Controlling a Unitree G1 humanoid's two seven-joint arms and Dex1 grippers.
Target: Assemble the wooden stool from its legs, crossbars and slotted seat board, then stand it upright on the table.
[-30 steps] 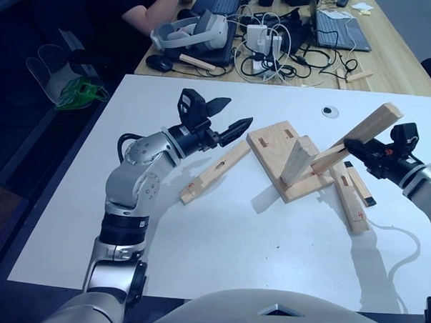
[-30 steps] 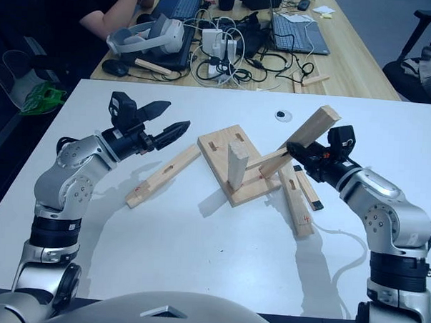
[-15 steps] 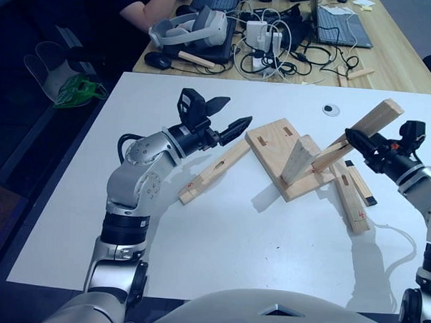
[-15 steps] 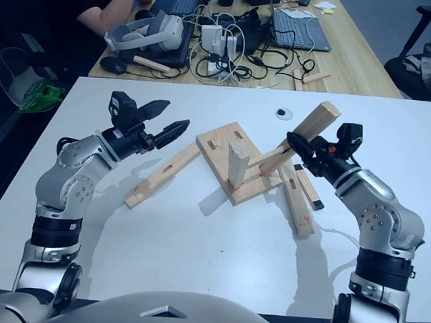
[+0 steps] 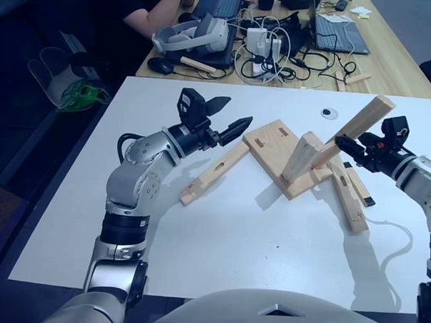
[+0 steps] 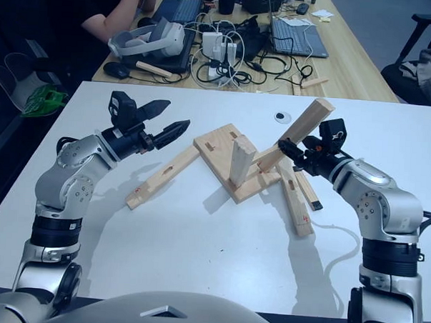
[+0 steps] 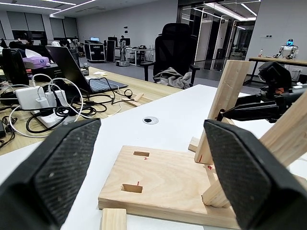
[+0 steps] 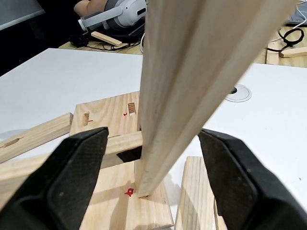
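Note:
The slotted seat board (image 5: 270,147) lies tilted in the middle of the white table (image 5: 218,254). One leg (image 5: 299,156) stands upright in it. A second leg (image 5: 349,129) leans from the board up toward the right and passes between the wide-apart fingers (image 8: 72,177) of my right gripper (image 5: 347,146), which is open around it. My left gripper (image 5: 239,112) hovers open just left of the board, above a loose slotted leg (image 5: 215,172) lying flat. The left wrist view looks across the board (image 7: 163,179) to the leaning leg (image 7: 225,103).
Two more wooden pieces (image 5: 350,199) lie flat right of the board, under my right arm. A round grommet (image 5: 331,111) sits near the table's far edge. A thin cable (image 5: 387,233) curls at the right. Behind is a desk cluttered with laptops and cables (image 5: 264,35).
My right arm has drawn slightly in toward the board, and the leaning leg now stands a little steeper. The left arm has not moved.

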